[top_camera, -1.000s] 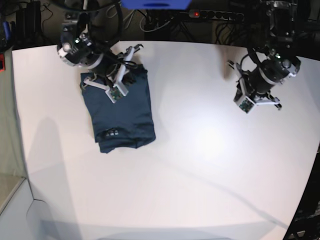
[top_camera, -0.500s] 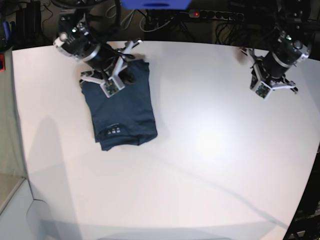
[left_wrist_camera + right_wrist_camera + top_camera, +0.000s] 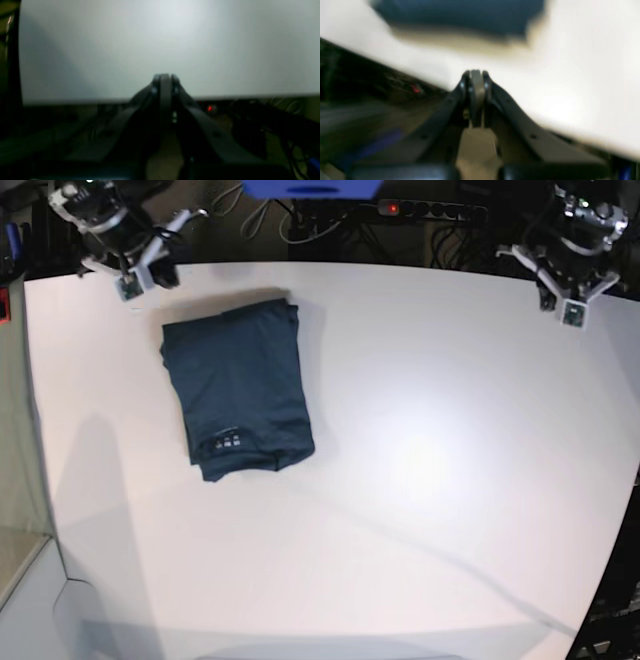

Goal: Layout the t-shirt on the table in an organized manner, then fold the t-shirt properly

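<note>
The dark navy t-shirt (image 3: 238,390) lies folded into a compact rectangle on the left half of the white table (image 3: 420,480). A small white label (image 3: 226,443) shows near its front edge. My right gripper (image 3: 185,218) hovers at the far left corner, behind the shirt and apart from it. In the right wrist view its jaws (image 3: 475,73) are shut and empty, with the t-shirt (image 3: 460,15) a blue blur beyond them. My left gripper (image 3: 512,252) hangs over the far right corner. In the left wrist view it (image 3: 163,77) is shut on nothing above the bare table (image 3: 175,37).
A power strip with a red light (image 3: 393,208) and several cables run behind the table's far edge. A blue object (image 3: 310,188) sits at the top centre. The table edge curves inward at the front right (image 3: 600,580).
Both arms have drawn back to the table's far corners. The right gripper has lifted off the shirt's far end and moved left. The folded shirt has stayed put.
</note>
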Robot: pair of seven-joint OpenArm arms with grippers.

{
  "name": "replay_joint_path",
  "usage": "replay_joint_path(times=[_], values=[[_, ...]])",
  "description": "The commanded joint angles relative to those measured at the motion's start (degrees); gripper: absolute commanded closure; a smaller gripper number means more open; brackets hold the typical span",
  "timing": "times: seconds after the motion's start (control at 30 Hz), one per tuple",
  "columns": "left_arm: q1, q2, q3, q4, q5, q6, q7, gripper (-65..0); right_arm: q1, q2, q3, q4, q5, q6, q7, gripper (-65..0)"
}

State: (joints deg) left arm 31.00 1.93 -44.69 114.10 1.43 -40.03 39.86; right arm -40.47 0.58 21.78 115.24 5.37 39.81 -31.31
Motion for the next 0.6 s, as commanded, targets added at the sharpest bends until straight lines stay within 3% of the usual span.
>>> replay_joint_path(times=[0.0,0.2,0.3,0.57], values=[[1.6,0.0,-0.4,0.8,-0.9,0.0,-1.5,-0.1,-2.9,1.5,1.1,0.1,1.1,0.2,2.0,0.0],[10.4,0.0,1.9,-4.1,5.3,0.0,-2.2,-0.1,-7.6,2.8,9.8,-11.5,1.1,0.2,10.1,0.0],[12.5,-0.1,3.3,-11.6,7.9,0.0,-3.2,-0.1,-7.6,5.5,12.1,-22.0,1.1,0.2,16.3,0.0],[12.7,-0.5,3.5,-46.3,11.4,0.0,-28.6,-0.1,-2.3,14.6,9.6,-59.9,0.8,0.2,38.4,0.0]])
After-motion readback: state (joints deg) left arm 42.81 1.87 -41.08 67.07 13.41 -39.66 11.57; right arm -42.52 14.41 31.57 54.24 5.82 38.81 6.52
